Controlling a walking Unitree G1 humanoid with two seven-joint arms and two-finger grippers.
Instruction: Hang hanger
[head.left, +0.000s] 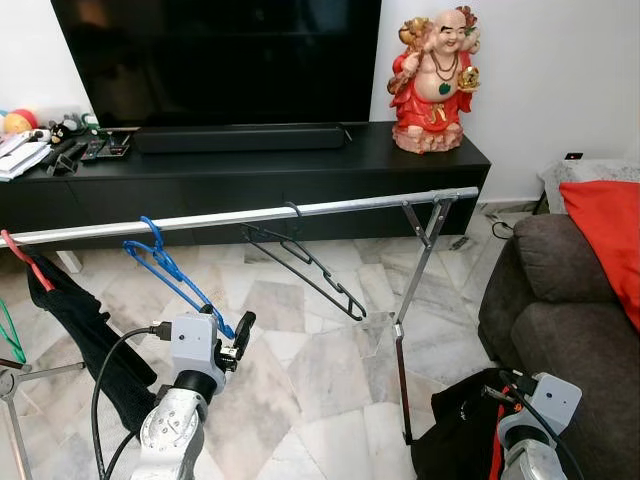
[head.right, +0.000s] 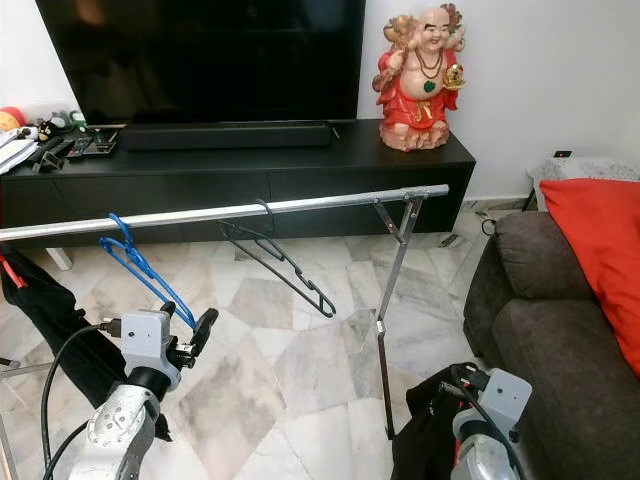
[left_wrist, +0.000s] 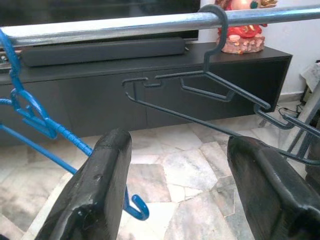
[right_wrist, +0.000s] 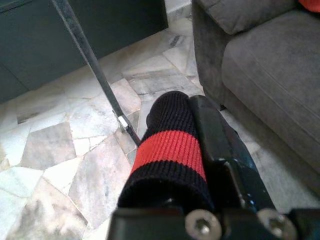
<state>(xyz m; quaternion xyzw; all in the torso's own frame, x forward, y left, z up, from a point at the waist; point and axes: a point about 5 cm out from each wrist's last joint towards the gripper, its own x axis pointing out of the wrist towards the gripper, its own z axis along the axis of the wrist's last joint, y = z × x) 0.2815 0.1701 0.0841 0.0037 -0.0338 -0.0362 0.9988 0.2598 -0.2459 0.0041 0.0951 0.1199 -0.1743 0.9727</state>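
Left end effector (left_wrist: 175, 185) wide apart — beside blue hanger (head.left: 170, 270); right end effector (right_wrist: 200, 150) clamped on black-red garment (right_wrist: 167, 150)

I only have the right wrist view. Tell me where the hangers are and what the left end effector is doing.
Observer: Two hang by their hooks on the silver rail: a blue hanger and a black hanger.
Operator: Report the left end effector.
Observer: The left end effector is open at the blue hanger's lower end, not gripping it.
Operator: Say what's behind the rail.
Observer: A black TV cabinet with a red statue on it.
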